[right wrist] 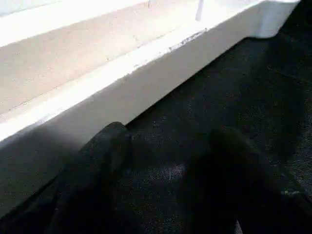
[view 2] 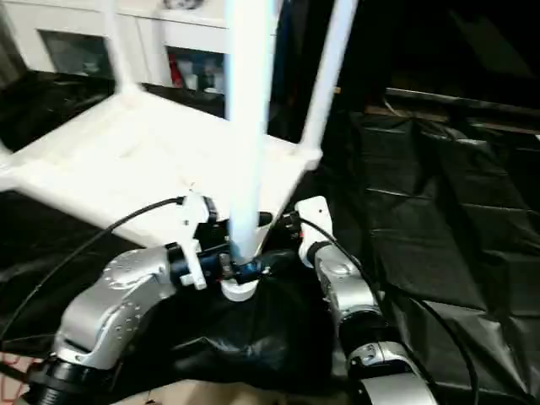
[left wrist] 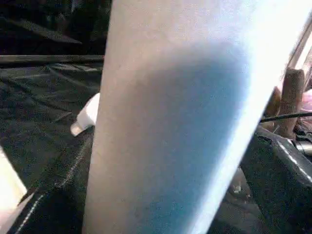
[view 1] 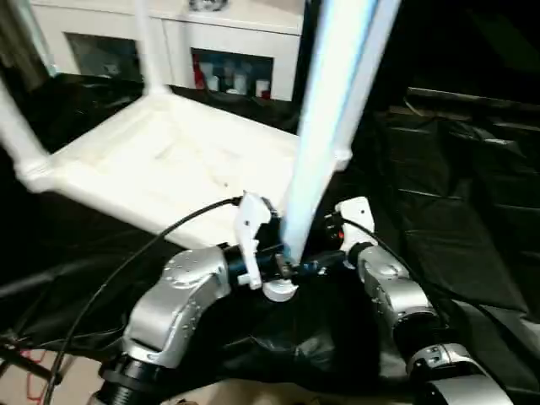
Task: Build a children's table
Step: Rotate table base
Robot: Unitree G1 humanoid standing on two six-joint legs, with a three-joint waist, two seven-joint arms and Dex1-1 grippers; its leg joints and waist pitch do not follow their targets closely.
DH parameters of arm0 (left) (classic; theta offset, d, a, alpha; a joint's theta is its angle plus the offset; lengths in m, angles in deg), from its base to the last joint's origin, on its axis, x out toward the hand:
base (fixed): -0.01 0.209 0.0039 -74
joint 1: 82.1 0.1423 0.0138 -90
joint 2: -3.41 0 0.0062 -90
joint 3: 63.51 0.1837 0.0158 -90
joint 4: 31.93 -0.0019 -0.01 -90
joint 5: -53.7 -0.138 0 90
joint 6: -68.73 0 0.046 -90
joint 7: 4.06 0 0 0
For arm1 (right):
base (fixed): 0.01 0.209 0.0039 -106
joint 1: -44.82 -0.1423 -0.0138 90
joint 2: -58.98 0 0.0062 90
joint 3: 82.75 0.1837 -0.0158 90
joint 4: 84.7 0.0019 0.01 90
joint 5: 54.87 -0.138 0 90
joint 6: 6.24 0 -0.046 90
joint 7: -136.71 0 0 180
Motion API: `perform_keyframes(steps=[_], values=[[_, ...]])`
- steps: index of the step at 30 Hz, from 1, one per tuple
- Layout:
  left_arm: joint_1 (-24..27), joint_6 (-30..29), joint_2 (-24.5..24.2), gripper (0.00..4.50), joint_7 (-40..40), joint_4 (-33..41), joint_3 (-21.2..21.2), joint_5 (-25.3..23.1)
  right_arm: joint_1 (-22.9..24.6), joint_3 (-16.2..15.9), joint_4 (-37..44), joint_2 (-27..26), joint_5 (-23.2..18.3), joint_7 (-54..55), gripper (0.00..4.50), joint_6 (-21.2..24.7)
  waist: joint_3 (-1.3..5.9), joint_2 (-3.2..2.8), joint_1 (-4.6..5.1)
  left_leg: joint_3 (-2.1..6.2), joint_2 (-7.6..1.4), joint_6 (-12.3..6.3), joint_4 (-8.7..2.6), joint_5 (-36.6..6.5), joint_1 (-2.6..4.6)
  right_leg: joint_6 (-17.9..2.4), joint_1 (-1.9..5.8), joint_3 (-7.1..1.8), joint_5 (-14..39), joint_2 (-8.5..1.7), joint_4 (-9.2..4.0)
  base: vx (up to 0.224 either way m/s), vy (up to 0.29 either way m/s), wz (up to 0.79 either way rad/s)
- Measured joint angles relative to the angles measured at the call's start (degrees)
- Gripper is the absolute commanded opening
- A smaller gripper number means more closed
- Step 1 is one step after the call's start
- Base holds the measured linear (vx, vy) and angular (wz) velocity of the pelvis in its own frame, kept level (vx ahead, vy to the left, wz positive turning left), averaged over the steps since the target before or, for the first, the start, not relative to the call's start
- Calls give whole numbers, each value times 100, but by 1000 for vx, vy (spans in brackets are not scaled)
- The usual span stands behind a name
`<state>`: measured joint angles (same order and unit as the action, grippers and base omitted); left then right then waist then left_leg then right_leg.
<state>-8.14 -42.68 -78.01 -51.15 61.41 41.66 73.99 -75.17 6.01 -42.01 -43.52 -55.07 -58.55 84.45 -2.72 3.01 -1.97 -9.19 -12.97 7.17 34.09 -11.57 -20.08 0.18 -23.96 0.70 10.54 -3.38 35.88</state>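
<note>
The white tabletop (view 1: 177,160) lies upside down on black cloth, ribbed underside up. Three white legs stand in its corners: one at the left (view 1: 15,135), one at the back (view 1: 152,46), one at the right (view 2: 327,76). In front of the tabletop's near edge a loose white leg (view 1: 325,118) rises almost upright, its flared end (view 1: 279,291) at the bottom. My left gripper (view 1: 274,263) is shut on this leg just above the flare. The leg (left wrist: 185,122) is close up in the left wrist view. My right gripper (right wrist: 165,146) is open over the cloth beside the tabletop's edge (right wrist: 122,83), with nothing between its fingers.
A white cabinet with glass doors (view 1: 228,51) stands behind the tabletop. Crumpled black cloth (view 1: 472,211) covers the surface all around and to the right. A black cable (view 1: 126,261) runs over my left forearm. Bare floor and a red cable (view 1: 29,371) show at the lower left.
</note>
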Motion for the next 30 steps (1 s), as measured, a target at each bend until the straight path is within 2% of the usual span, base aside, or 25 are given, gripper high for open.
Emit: perform_keyframes(steps=[10, 18, 25, 30], values=[[-400, 382, 486, 441, 498, -672, 223, -430, -29, -28, -20, -19, 59, -17, 318, -24, -1, 6, 7, 0, -1, -1, 0, 0, 1, 0, -1, 1, 0, 0, 3, 0, 0, 0], [-481, 860, 517, 441, 737, -1085, 44, -642, -231, 17, -275, 83, 56, -23, 318, -64, -3, 5, 11, 0, -1, -1, 0, 0, 1, -2, -5, 1, -2, 0, 8, 0, 0, 0], [-604, 1029, 188, 441, 474, -1239, -175, -554, -462, 100, -251, 387, -21, -235, 318, -115, -10, -8, -61, 0, 0, -3, 5, 2, -1, -3, -3, 3, -2, -3, 10, 0, 0, 0], [-748, 1343, -507, 441, -286, -1555, -194, -553, -396, 185, 22, 983, -54, -822, 318, -73, -10, -20, -44, 0, -1, -3, 5, 2, 8, -4, 0, 1, -3, 0, 18, 0, 0, 0]])
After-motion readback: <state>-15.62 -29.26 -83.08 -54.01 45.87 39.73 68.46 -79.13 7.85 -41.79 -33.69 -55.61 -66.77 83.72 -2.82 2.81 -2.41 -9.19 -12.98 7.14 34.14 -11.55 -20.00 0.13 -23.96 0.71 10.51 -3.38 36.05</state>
